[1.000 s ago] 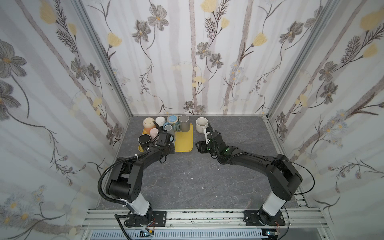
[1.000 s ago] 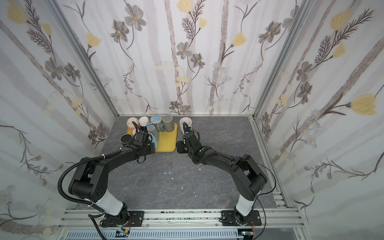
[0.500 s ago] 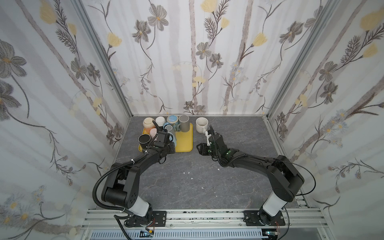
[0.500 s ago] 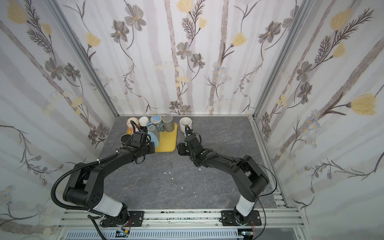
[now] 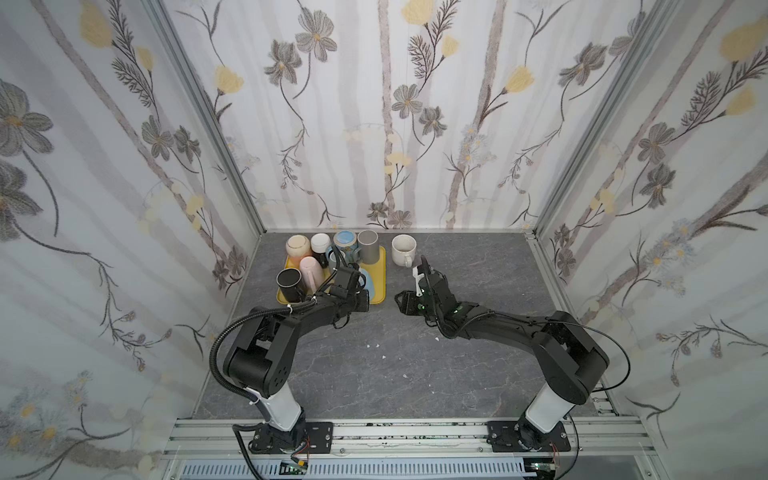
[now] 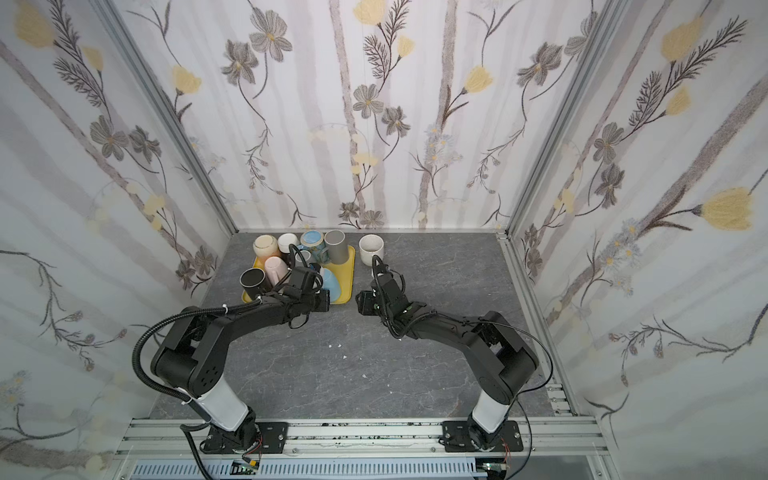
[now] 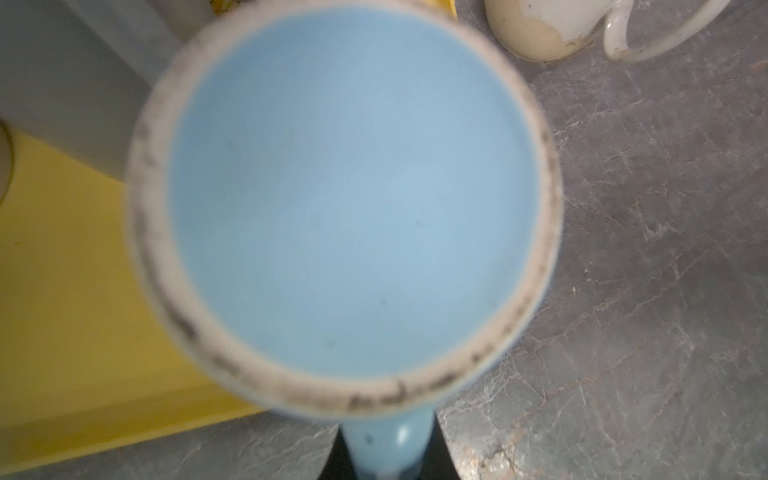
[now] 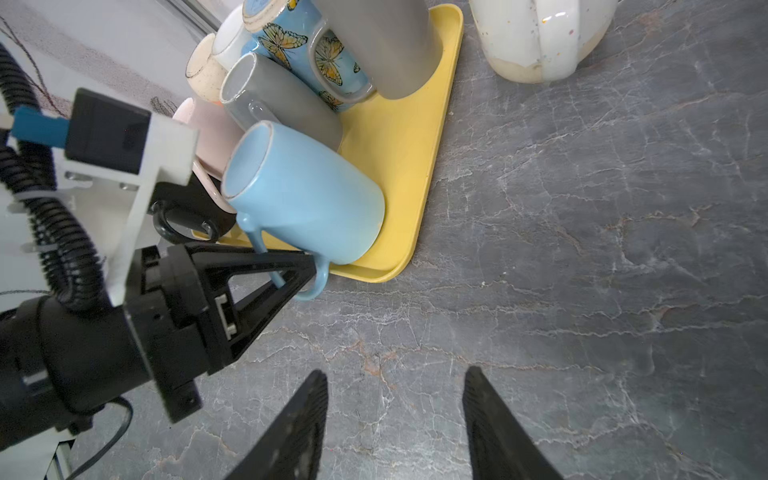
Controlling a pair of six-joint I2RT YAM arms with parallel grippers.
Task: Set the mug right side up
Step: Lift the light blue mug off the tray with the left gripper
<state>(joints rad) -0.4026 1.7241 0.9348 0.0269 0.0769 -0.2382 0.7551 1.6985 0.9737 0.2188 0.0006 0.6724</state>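
Light-blue mug [image 8: 305,195]: it sits tipped on the near corner of the yellow tray [image 8: 399,166], base up toward the left wrist camera, mouth down and away; it is not yet right side up.
Left pincer [image 8: 299,270]: you have it clamped together on the mug's handle [image 8: 311,286]. A thin handle gives a narrow hold, so the mug may swing or twist in the jaws as you rotate it.
Right pincer [image 8: 395,419]: its jaws stand apart, holding nothing, over bare table [image 8: 582,291] near the tray. Bring it in too early and you may knock the mug or the left arm.
Crowding: the grey mug [image 8: 282,104] lies just behind the blue one, and the butterfly mug [image 8: 307,50] and tall grey cup [image 8: 386,50] stand close by. A wide turn could sweep the blue mug's body into them and topple the row.
Tray edge: the mug rests by the tray's rim; dragging it instead of lifting could shift the tray or catch the mug's lip.
Speckled white mug [image 5: 403,248]: it stands upright on the table, apart from the tray, and is at risk only if you carry the blue mug that way.
Set-down: release it tilted and it may roll off the tray.
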